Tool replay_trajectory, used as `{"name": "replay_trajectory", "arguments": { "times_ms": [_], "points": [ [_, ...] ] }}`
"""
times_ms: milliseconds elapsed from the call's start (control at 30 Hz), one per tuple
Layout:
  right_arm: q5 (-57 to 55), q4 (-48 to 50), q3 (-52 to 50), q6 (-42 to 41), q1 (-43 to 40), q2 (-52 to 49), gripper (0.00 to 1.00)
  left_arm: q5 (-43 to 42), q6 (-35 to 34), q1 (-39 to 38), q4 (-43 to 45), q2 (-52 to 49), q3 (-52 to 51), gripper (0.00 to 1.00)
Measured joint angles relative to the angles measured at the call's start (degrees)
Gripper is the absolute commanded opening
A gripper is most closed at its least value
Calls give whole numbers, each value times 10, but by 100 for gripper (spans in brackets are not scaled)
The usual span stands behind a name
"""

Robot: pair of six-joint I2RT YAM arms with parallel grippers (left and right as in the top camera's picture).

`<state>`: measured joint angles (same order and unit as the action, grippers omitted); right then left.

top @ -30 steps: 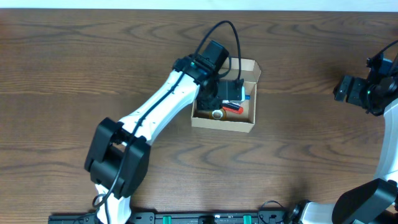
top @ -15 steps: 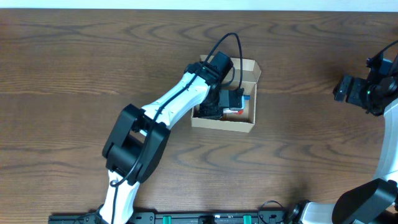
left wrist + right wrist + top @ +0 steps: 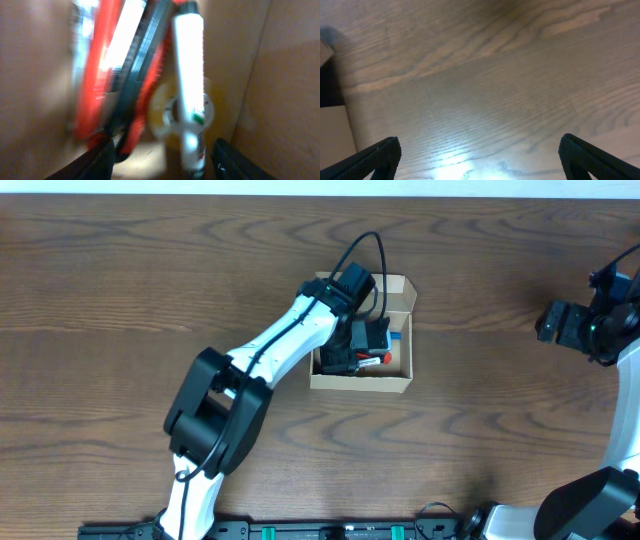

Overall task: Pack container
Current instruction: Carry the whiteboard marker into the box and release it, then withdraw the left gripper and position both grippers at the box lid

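Moved since a second ago: left arm (image 3: 280, 350) has swung its elbow in toward the box and sunk its wrist among the contents; the box has crept slightly to the right; the right arm has not stirred.
Table (image 3: 120, 300): dark wood grain, bare around the box.
Container (image 3: 360, 383): tan cardboard, open-topped, near the table's middle and a little to the far side, with the left arm reaching in from the near left.
Left gripper (image 3: 167, 155): inside the box, fingers (image 3: 100, 160) part open and clamping nothing (the wrist view is smeared).
Right gripper (image 3: 480, 155): parked at the right edge, well apart from the box, fingers spread over bare wood, empty.
Red cutter (image 3: 100, 75): lying along the box's left side in the wrist view.
White pen (image 3: 189, 85): beside the cutter, its end lying between the parted fingers but touched by neither, as far as I can tell.
Tape roll (image 3: 165, 112): yellowish, under or behind the pen.
Risk: parted fingers in so narrow a box may scrape a wall and shove the light cardboard farther across the table.
Risk on leaving: a finger could hook the pen or cutter and lift it out.
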<state>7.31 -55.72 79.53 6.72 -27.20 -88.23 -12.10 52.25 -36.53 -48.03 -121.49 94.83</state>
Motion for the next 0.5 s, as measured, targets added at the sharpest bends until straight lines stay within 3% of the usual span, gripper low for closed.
{"name": "replay_trajectory", "arguments": {
  "times_ms": [100,233,267,300,333,367,400,433,500],
  "points": [
    [10,5,0,4,0,0,91,7,-16,0,-4,27,20,71],
    [34,19,0,18,5,0,70,26,-35,0,-41,90,56,67],
    [41,22,0,19,8,0,61,33,-39,0,-48,102,62,67],
    [54,24,3,24,13,0,41,44,-43,0,-56,120,70,66],
    [65,24,7,26,16,0,21,55,-48,0,-60,134,75,62],
    [79,24,17,28,20,0,14,72,-55,1,-64,151,77,53],
    [92,23,28,30,24,0,6,88,-66,2,-68,167,78,37],
    [109,23,46,33,28,0,1,103,-80,4,-72,180,79,29],
    [145,23,87,40,31,0,1,126,-107,16,-73,203,79,22]
  ]
}}
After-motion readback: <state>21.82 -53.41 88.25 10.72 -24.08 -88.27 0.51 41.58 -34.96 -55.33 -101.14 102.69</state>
